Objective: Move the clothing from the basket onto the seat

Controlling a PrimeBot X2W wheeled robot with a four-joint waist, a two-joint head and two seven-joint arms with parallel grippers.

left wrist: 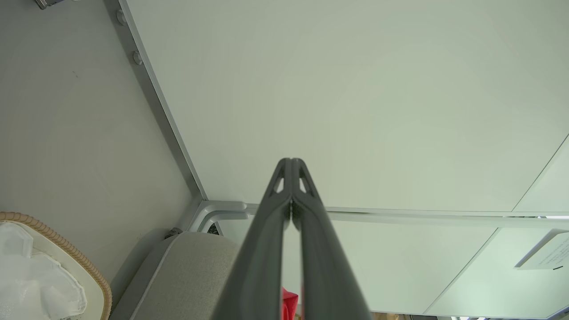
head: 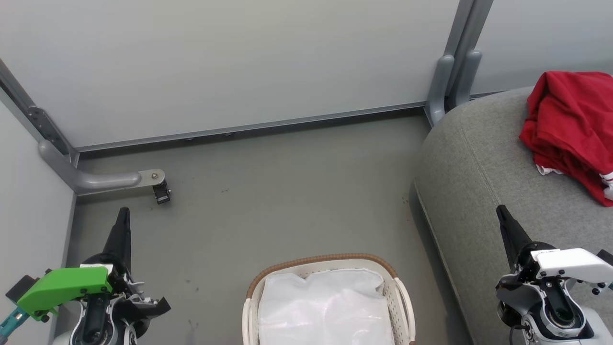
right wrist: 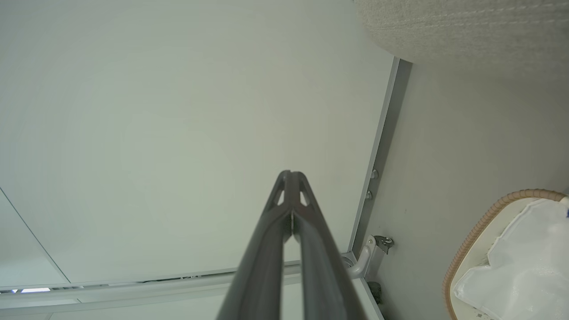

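A pale panelled wall (head: 239, 62) is seen across the top of the head view, with grey floor (head: 287, 191) spread below it through the middle. The right side is taken up by the grey seat (head: 479, 182), its rounded edge curving down toward the lower right. At the bottom centre the white basket (head: 325, 259) with its brown woven rim is cut off by the frame edge, and a crumpled white sheet (head: 325, 306) is seen inside it. The red clothing (head: 570, 129) is heaped on the seat at the upper right, well apart from the basket. The left gripper (head: 123, 213) is raised at the lower left and the right gripper (head: 501, 211) at the lower right, over the seat's edge. In each wrist view the fingers are seen pressed together at the tips, with nothing pinched between them.
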